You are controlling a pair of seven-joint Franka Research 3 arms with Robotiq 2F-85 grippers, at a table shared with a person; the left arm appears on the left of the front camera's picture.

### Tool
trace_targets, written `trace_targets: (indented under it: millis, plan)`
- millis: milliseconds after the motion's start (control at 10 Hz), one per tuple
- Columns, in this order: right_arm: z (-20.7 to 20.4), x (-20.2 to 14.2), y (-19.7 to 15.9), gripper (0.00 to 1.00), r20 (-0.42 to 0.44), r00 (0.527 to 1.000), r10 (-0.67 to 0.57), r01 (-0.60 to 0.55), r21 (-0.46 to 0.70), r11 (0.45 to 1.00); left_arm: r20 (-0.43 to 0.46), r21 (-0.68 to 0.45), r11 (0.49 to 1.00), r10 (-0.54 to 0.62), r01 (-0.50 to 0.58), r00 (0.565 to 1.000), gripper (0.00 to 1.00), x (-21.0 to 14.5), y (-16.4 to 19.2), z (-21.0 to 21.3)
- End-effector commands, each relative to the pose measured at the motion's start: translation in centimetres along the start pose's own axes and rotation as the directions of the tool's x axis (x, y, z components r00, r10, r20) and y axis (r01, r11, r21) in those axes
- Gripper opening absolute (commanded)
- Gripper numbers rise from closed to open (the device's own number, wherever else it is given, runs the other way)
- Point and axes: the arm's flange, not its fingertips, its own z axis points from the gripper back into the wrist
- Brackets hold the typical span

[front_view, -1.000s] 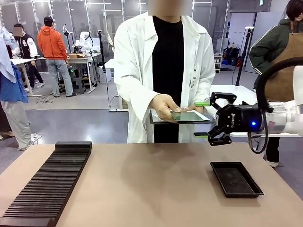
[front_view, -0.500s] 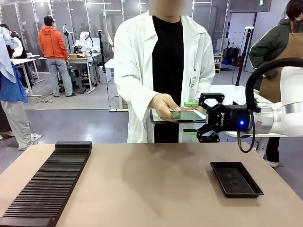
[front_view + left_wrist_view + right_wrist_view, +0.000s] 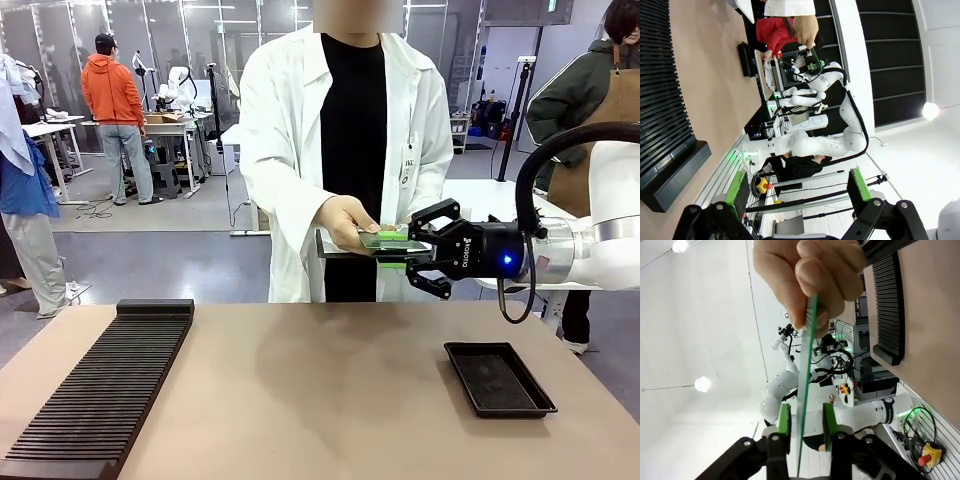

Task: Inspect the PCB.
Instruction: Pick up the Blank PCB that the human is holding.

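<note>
Almost contact, up at the far side of the tabletop [image 3: 320,400]! The right gripper [image 3: 398,249] stood level, pointing in from the right. Its jaws were closing in on the right-hand edge of the PCB [image 3: 386,239], one green pad above the board and one below. The PCB lay flat in the air in front of the person in the white coat, well above the tabletop and touching nothing on it. The person's hand [image 3: 345,222] had it at the other end, thumb on top and fingers beneath, with a darker flat board showing just under it. So that was one grip on the board: hand at one end, jaws still closing at the other.

From the right wrist the line-up was plain. The PCB [image 3: 807,360] ran edge-on as a thin green line straight up the middle. It rose from between the two green pads of the right gripper [image 3: 805,421] to the person's hand [image 3: 805,275], which pinched its far end between thumb and fingertips.

Over on the other side, the left gripper [image 3: 797,189] hung well apart from all this, jaws spread wide.

Down on the tabletop, the shallow black tray [image 3: 500,380] lay at the right, below the right gripper. The long black slotted rack [image 3: 100,385] stretched along the left.
</note>
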Motion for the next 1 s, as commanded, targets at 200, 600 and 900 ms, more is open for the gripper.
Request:
trace_targets:
  millis: [200,600,900]
  plan:
    - [-0.3,0.2,0.0,0.00,0.041,0.999,-0.001,0.000,0.013,1.000,-0.002,0.008,1.000,0.005,-0.005,1.000,1.00,0.1,-0.5,-0.1]
    - [0.2,0.4,-0.5,0.00,0.063,0.998,-0.007,0.006,0.013,1.000,-0.002,0.008,1.000,0.005,-0.005,1.000,1.00,0.1,-0.5,-0.1]
    - [0.3,0.2,-0.5,0.00,0.027,1.000,-0.009,0.009,-0.008,1.000,-0.002,0.008,1.000,0.005,-0.005,1.000,1.00,0.1,-0.5,-0.1]
